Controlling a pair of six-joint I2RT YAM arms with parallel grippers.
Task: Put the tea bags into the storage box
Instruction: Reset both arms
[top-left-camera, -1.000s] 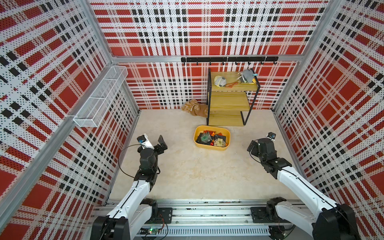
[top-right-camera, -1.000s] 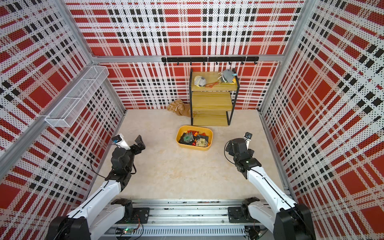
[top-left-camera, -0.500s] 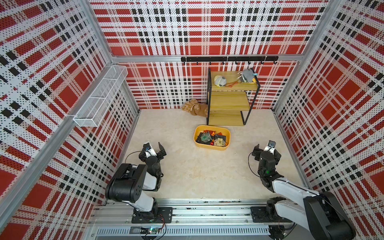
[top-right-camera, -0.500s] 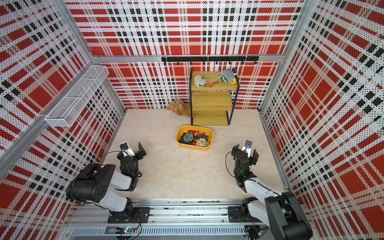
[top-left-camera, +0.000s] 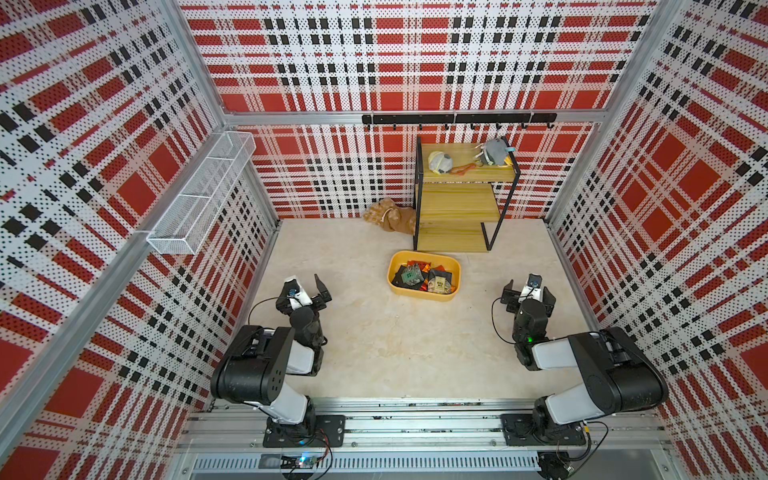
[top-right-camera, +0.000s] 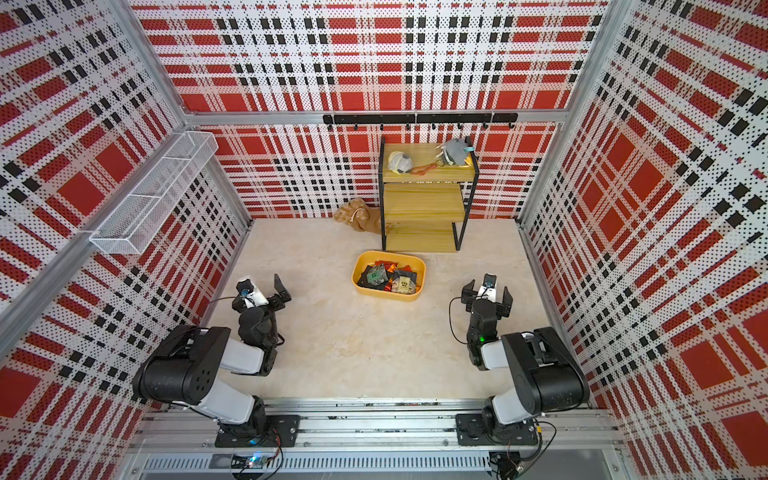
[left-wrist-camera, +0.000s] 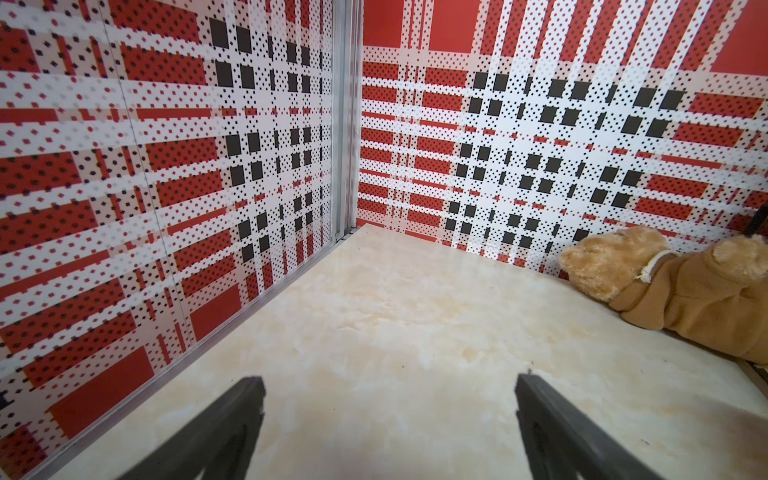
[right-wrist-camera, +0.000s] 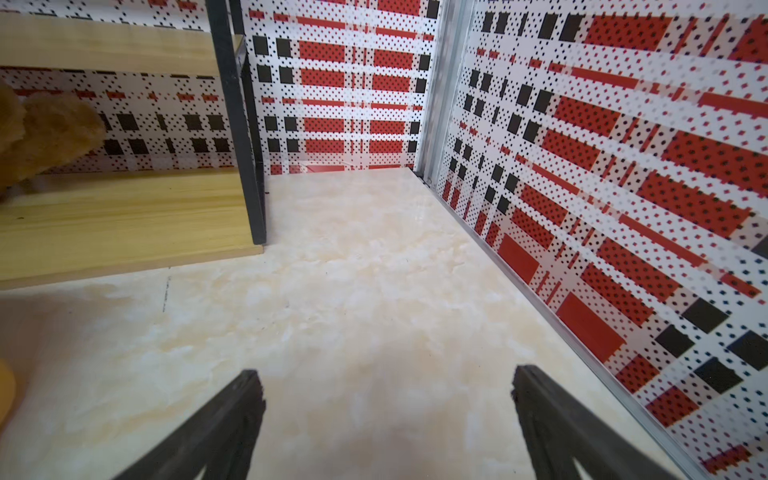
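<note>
Looking just in front of the wooden shelf (top-left-camera: 455, 203), I find the storage box (top-left-camera: 422, 296) with the tea bags (top-left-camera: 424, 277) piled inside; none seem stray at this distance. Left gripper (left-wrist-camera: 388, 386) and right gripper (right-wrist-camera: 386, 382) gape empty, well short of the shelf. Loading looks done; next, just park.

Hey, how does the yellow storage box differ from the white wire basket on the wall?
The storage box is solid yellow plastic with rounded corners; the wire basket is white see-through mesh with square corners. The storage box sits on the tabletop; the wire basket hangs on a side wall, above it. The storage box holds the tea bags; no sachets show in the wire basket. Both are open-topped containers.
</note>
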